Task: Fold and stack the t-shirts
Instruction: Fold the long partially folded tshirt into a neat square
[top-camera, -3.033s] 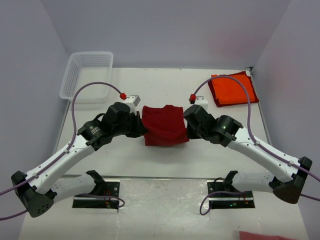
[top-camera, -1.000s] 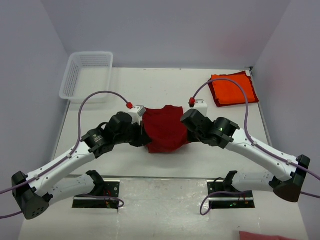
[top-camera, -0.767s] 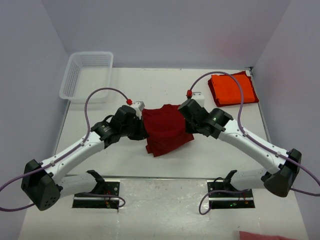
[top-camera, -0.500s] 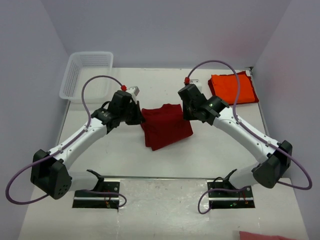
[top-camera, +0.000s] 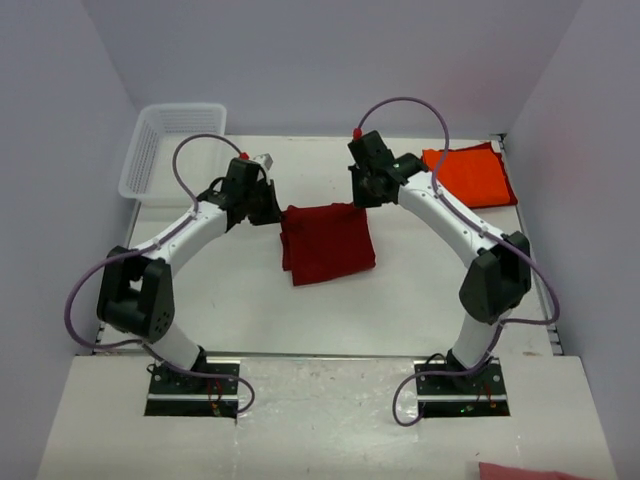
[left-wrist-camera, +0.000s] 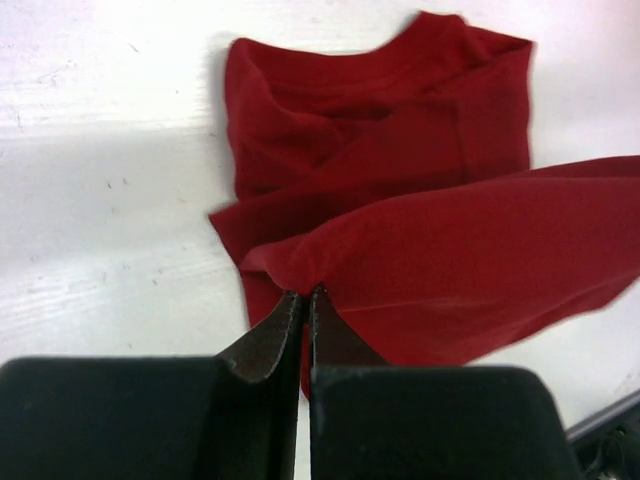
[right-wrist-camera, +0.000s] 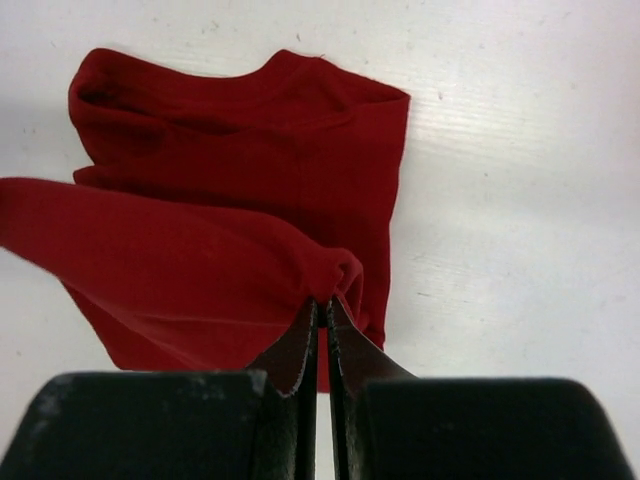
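On my one table (top-camera: 300, 320): three t-shirts, one crimson t-shirt (top-camera: 325, 243) and one orange t-shirt (top-camera: 470, 175) stacked on a dark red one; one white mesh basket (top-camera: 172, 150); my two grippers, left gripper (left-wrist-camera: 305, 297) and right gripper (right-wrist-camera: 322, 305).

Both arms are the same deal: left arm (top-camera: 195, 225) and right arm (top-camera: 445, 215) have white shells with chunky black joints. A purple cable (top-camera: 400, 99) loops off each wrist into a red plug (top-camera: 357, 132). The gripper fingers (left-wrist-camera: 265, 340) are black with toothed inner edges.
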